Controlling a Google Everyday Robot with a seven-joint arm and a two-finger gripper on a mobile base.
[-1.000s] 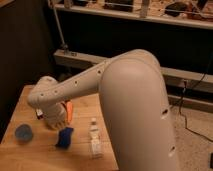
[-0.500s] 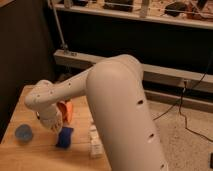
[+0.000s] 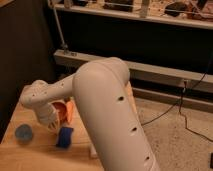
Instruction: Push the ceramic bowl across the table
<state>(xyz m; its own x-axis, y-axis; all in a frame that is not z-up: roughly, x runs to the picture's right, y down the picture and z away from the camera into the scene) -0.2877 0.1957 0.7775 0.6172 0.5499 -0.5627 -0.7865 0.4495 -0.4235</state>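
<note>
The ceramic bowl [image 3: 61,111] is orange-red and only a sliver of it shows, behind my gripper near the middle of the wooden table [image 3: 30,155]. My gripper [image 3: 50,120] hangs from the white wrist and sits right against the bowl's near-left side, hiding most of it. My large white arm crosses the view from the lower right and covers the right half of the table.
A small blue round dish [image 3: 23,132] sits left of the gripper. A flat blue sponge [image 3: 65,136] lies just in front of the bowl. An orange carrot [image 3: 70,109] pokes out at the bowl's right. A dark shelf unit stands behind the table.
My arm's big link has swung left and nearer to the camera, now covering the white bottle and more of the table. The gripper stays at the bowl.
</note>
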